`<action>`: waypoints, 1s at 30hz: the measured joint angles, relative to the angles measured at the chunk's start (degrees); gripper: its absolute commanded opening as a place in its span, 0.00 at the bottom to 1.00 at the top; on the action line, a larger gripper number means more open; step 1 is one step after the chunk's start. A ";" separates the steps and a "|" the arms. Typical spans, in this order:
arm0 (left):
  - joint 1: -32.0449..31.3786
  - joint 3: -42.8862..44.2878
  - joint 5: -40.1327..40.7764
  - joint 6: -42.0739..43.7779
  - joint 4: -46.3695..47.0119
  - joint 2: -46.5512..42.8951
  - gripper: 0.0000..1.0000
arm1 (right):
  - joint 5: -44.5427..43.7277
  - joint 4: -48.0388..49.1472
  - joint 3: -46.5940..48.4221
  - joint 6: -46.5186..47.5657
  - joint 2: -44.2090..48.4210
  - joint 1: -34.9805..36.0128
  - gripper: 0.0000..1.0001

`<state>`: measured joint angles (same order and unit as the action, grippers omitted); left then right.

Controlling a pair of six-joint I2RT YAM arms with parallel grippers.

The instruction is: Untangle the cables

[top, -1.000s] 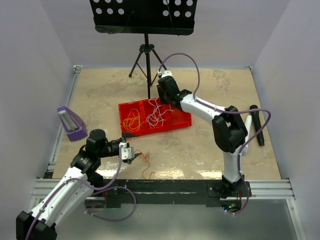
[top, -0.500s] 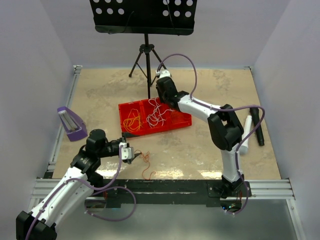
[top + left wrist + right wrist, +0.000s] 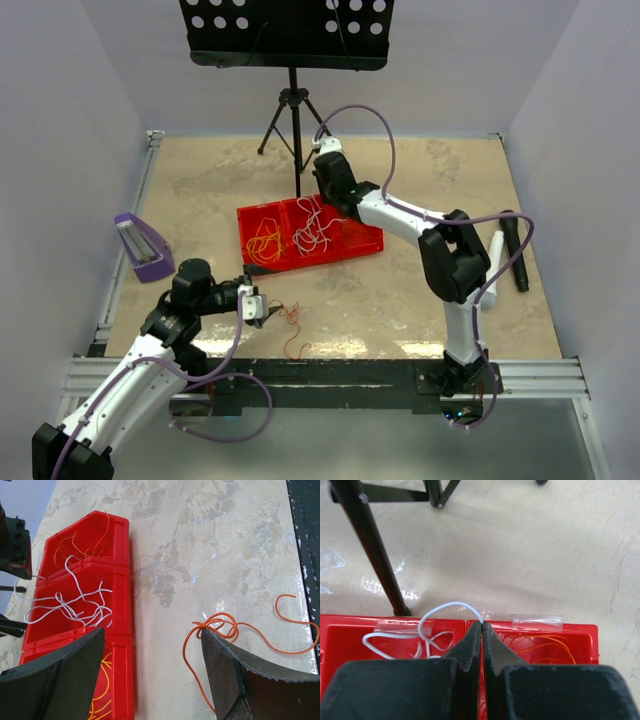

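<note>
Right gripper [image 3: 482, 625] is clamping a white cable [image 3: 451, 603], jaws fully closed, mid-frame over the red bin [image 3: 580, 630]. Left gripper [image 3: 151, 634] is hovering open by the orange cable [image 3: 218, 625], lower right. This is likely the sorting step, with a release into the bin needed next.

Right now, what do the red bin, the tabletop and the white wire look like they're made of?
Bin: likely moulded plastic; glossy, uniform red, thin walls. Tabletop: marble-patterned, glossy with glare; stone or laminate, can't tell. White wire: seemingly plastic-sheathed; smooth, holds loose loops.
</note>
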<state>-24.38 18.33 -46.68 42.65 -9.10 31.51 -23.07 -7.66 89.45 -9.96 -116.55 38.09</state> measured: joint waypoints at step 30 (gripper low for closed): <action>0.00 0.00 0.00 -0.02 -0.02 -0.79 0.81 | -9.07 -3.98 7.26 1.70 4.52 12.83 0.00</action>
<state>-24.38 18.33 -46.68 42.63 -9.13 30.72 -32.14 -11.64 96.71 -8.25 -112.03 50.92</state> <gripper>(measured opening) 0.816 0.011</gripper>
